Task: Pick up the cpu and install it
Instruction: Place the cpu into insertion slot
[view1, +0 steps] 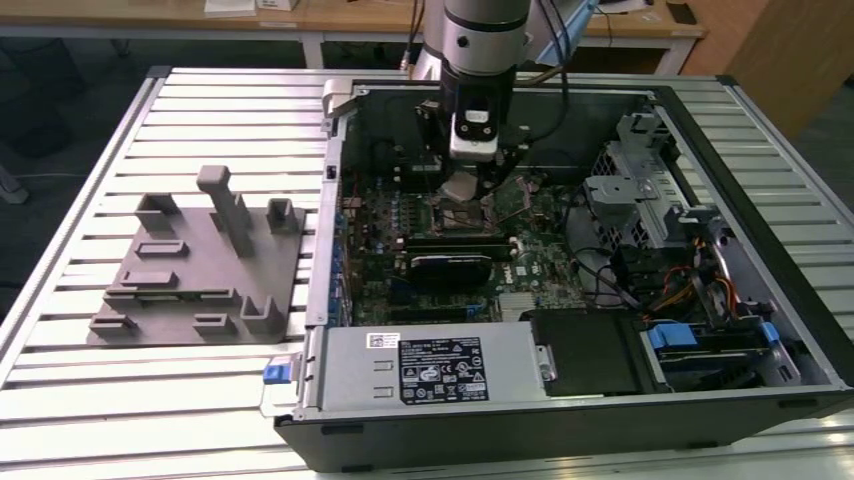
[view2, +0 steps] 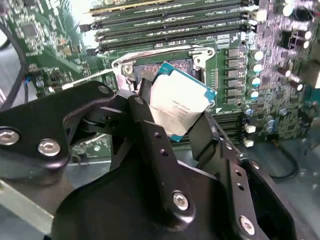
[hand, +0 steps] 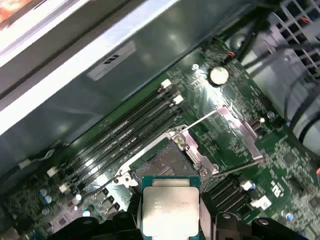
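I have the gripper (view1: 462, 188) clenched on the cpu (view2: 181, 106), close over the open socket (hand: 161, 162) at upper middle of the exterior view, where the cpu is hard to make out and the fingers (view2: 145, 115) hide its side edges.

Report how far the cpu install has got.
Done: the cpu is picked up, gripped by its edges in the claw. In hand: the claw holds it above the board, close to the socket. Left: seating it; the socket is bare and its cover plate is swung open.
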